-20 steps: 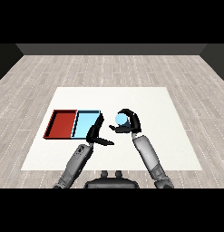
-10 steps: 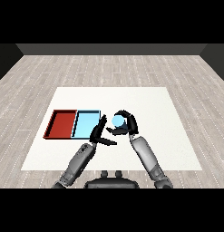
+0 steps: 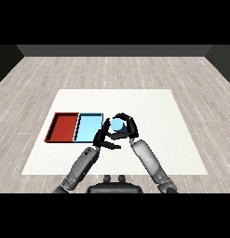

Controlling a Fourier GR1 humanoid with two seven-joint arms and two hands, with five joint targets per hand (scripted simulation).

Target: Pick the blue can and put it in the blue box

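One blue can (image 3: 117, 124), two trays and two hands share the white table (image 3: 158, 116). The red tray (image 3: 63, 127) lies at the left with the light blue tray (image 3: 88, 127) touching its right side; nothing can be seen lying inside either one. The can is held off the table in the right hand (image 3: 127, 125), whose fingers and thumb curl round it, so that only its pale blue top and part of its side show. It sits just beside the right edge of the light blue tray, not over its inside as far as can be told. The left hand (image 3: 104, 137) hangs right next to the can, fingers spread and relaxed, gripping nothing. No label or writing can be read on the can or the trays.
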